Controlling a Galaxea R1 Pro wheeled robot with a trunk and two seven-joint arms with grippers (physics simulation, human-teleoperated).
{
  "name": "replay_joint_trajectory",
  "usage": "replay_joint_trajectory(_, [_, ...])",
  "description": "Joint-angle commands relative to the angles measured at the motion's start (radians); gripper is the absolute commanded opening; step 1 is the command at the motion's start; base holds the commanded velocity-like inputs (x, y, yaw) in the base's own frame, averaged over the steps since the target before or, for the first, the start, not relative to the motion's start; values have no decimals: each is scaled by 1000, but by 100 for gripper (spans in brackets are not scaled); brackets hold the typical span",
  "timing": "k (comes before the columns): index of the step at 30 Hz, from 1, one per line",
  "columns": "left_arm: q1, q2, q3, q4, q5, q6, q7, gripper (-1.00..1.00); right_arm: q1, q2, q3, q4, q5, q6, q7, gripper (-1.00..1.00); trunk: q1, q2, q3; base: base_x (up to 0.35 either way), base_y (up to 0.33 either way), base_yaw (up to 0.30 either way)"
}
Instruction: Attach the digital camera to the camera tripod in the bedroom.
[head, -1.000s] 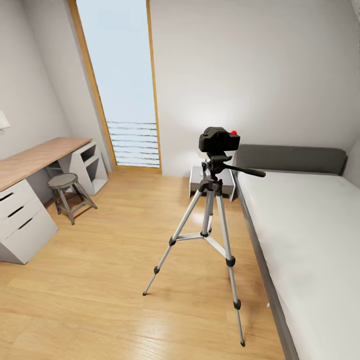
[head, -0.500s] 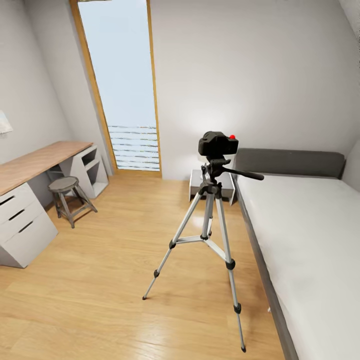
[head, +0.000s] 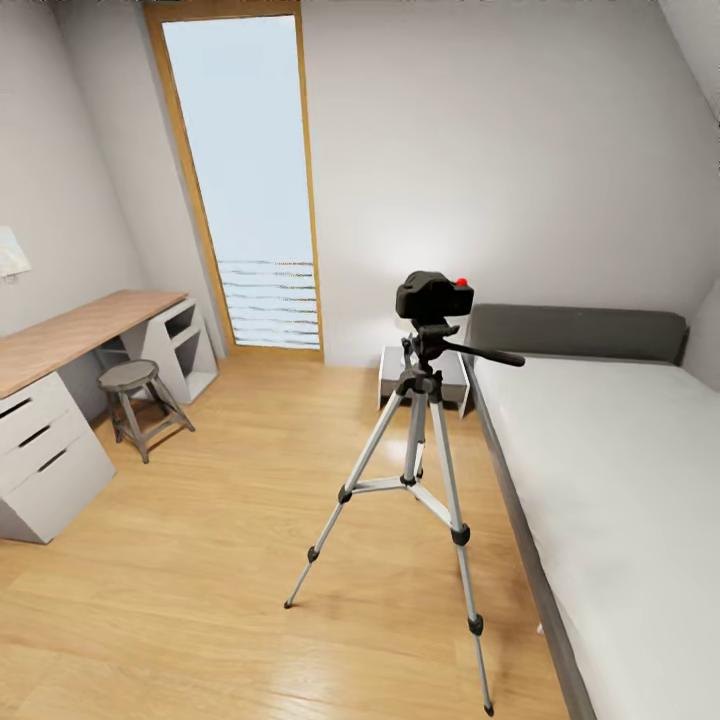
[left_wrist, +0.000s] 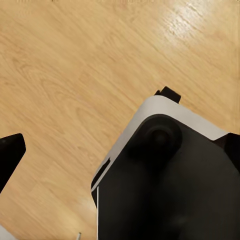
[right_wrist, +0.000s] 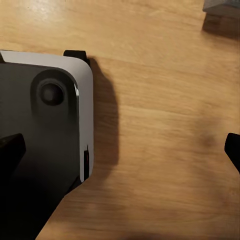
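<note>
The digital camera (head: 432, 295), black with a red dot on top, sits on the black head of the camera tripod (head: 418, 440), which stands on the bedroom's wood floor beside the bed. The tripod's long black handle (head: 488, 353) points toward the bed. My left gripper (left_wrist: 120, 155) hangs open over the floor and my own dark base, nothing between its fingers (left_wrist: 10, 155). My right gripper (right_wrist: 122, 150) is open too, its fingertips (right_wrist: 10, 150) wide apart above the floor. Both are far from the tripod.
A grey-headboard bed (head: 620, 470) runs along the right. A small white nightstand (head: 425, 372) stands behind the tripod. At the left are a wood-topped desk (head: 70, 335) with white drawers and a round stool (head: 135, 395). A tall window (head: 245, 170) is at the back.
The head view has drawn back and tilted up a little: the window's top frame now shows and the tripod looks slightly smaller. The camera and tripod themselves have not moved.
</note>
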Motion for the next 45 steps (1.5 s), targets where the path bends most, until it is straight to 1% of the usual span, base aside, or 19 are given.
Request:
replay_joint_trajectory(1, [-1,0,-9,-1,10,-2,3,100,-1,0,-3,3,6,-7,2,100,0,-2,0,0,0,0])
replay_joint_trajectory(32, [-1,1,-9,-2,12,-2,1,100,-2,-4,-6,2,8,-7,2,100,0,-2,50,0,0,0])
replay_joint_trajectory(45, [-1,0,-9,-2,11,-1,1,100,-1,-2,-5,2,8,-8,2,100,0,-2,70,0,0,0])
